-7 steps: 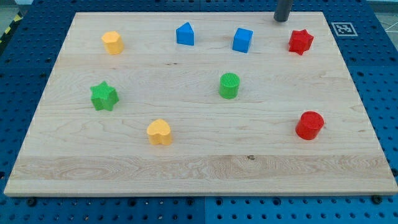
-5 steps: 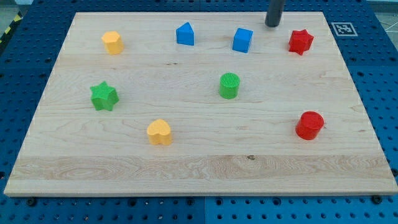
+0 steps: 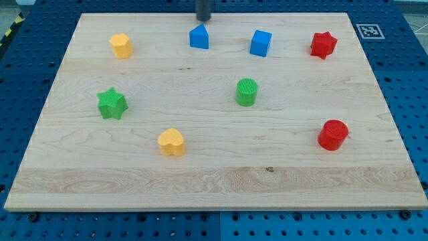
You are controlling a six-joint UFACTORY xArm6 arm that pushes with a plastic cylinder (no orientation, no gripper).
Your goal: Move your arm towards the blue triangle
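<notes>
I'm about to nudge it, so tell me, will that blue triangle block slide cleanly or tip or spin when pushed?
The blue triangle sits on a flat base and looks squat, so it probably slides rather than tips. The wooden board looks smooth, so little drag. My tip is just above it in the view; an off-centre push may spin it.

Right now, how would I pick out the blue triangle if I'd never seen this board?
Look along the wooden board's top edge, where four blocks sit in a row. The blue triangle is second from the view's left, directly below my tip. Unlike the blue cube to its right, it has a peaked top.
</notes>
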